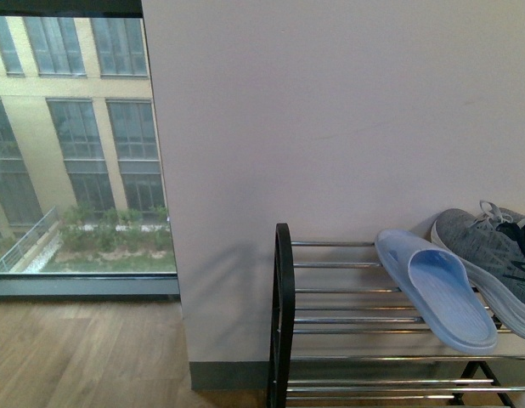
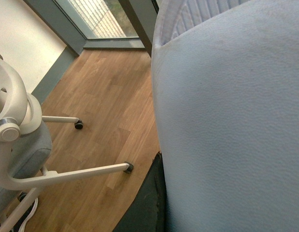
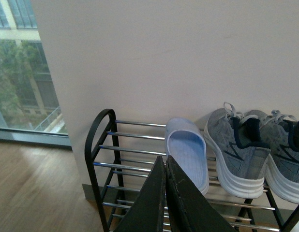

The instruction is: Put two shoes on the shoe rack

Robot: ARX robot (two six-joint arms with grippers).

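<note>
Three shoes sit on the top shelf of the shoe rack (image 3: 98, 140) just beyond my right hand (image 3: 165, 162), whose fingers are pressed together on nothing; one light-blue slipper (image 3: 187, 157) lies nearest, two grey sneakers (image 3: 239, 150) beside it, farther out; my left wrist camera is filled by a second light-blue slipper (image 2: 227, 121) above wooden floor (image 2: 101, 106); I cannot tell that hand's grip.

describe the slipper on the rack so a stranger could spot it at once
Find the black-framed rack with chrome bars against the pale wall. On its top shelf, the slipper lies just left of the two grey sneakers. It is the only light-blue, open plastic slide there, with no laces.
</note>
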